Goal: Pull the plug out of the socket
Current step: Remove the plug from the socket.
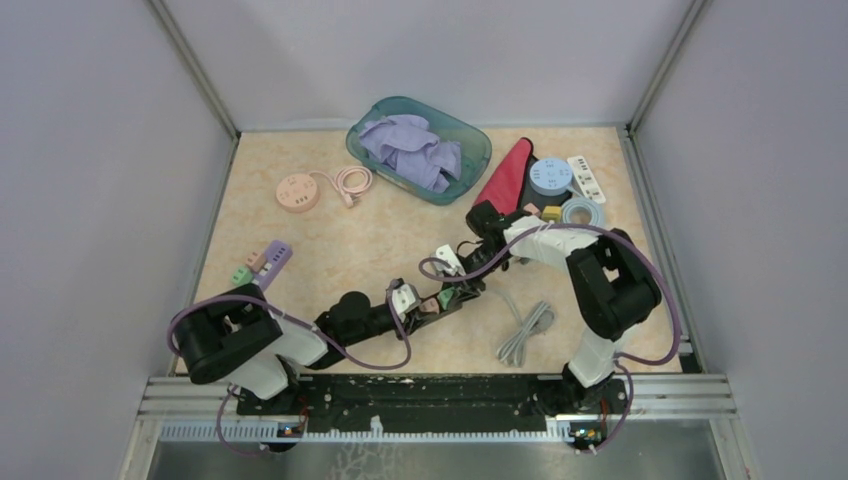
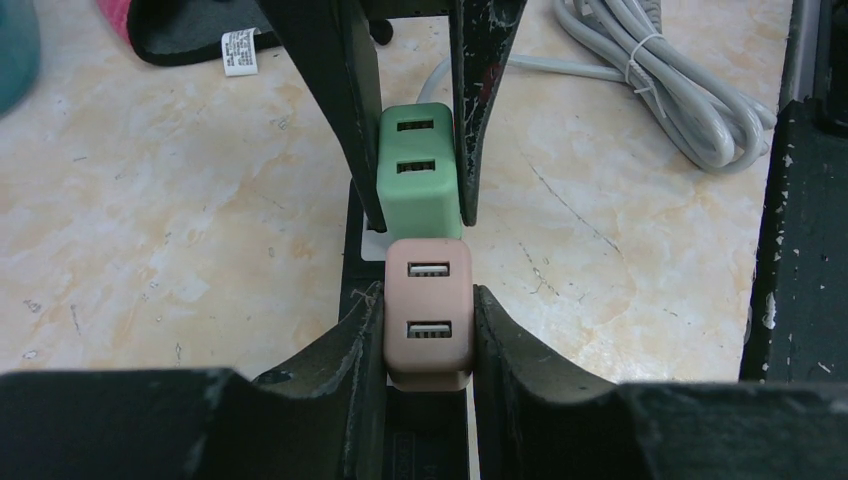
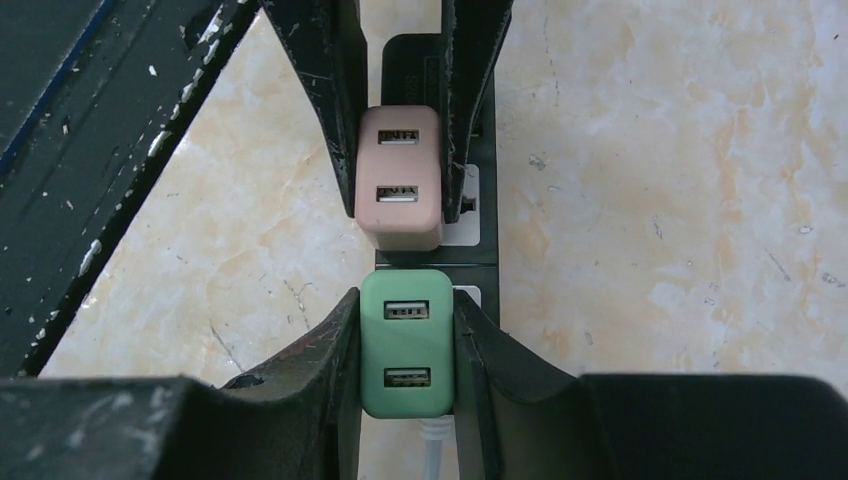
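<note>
A black socket strip (image 1: 462,291) lies on the table between my two arms, with two USB plugs seated side by side in it. My left gripper (image 2: 428,305) is shut on the pink plug (image 2: 428,310), one finger pressed on each of its sides. The green plug (image 3: 405,340) sits right beside it, and my right gripper (image 3: 405,325) is shut on it from the opposite end. A grey cord leaves the strip (image 3: 486,250) under the green plug. In the top view both grippers meet over the strip, left gripper (image 1: 425,304) and right gripper (image 1: 448,290).
The strip's bundled grey cable (image 1: 525,332) lies to the right. At the back are a teal basket (image 1: 474,134) with purple cloth, a pink round socket hub (image 1: 298,192), a red-black pouch (image 1: 510,172) and a few other socket blocks (image 1: 560,180). A purple strip (image 1: 270,262) lies left.
</note>
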{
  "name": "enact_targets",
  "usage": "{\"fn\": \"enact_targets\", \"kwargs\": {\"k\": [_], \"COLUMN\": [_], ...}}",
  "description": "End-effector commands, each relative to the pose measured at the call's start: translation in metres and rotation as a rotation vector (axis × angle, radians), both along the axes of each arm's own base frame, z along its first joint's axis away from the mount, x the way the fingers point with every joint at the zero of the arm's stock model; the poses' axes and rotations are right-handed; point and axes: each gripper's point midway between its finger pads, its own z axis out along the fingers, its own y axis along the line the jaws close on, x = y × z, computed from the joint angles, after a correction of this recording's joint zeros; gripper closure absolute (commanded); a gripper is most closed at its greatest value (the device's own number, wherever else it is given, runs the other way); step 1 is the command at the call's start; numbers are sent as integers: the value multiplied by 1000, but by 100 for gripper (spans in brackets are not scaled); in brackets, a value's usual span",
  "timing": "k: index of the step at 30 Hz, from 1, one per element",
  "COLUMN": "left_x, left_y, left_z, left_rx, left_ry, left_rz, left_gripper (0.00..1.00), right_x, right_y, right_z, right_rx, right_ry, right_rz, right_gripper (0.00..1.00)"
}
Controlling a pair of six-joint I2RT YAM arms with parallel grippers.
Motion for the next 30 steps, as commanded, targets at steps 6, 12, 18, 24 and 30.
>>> {"fn": "enact_targets", "kwargs": {"k": [6, 12, 18, 24, 30], "left_x": [2, 2, 2, 3, 4], "left_y": [17, 16, 18, 19, 19], "left_z": [-30, -32, -34, -36, -35], "left_rx": [90, 94, 100, 106, 99], "left_ry": [51, 54, 60, 62, 67], "left_rz": [40, 35, 41, 41, 42], "left_gripper": [100, 100, 100, 100, 100], "right_x": [-35, -39, -9, -10, -13], "right_y": [-1, 33, 21, -5, -6], "right_z": [27, 39, 48, 50, 59], "right_rx": [165, 171, 188, 235, 238], "right_ry": [-2, 68, 99, 61, 70], "right_rz": [164, 104, -3, 34, 66], "right_gripper": [100, 100, 100, 100, 100]}}
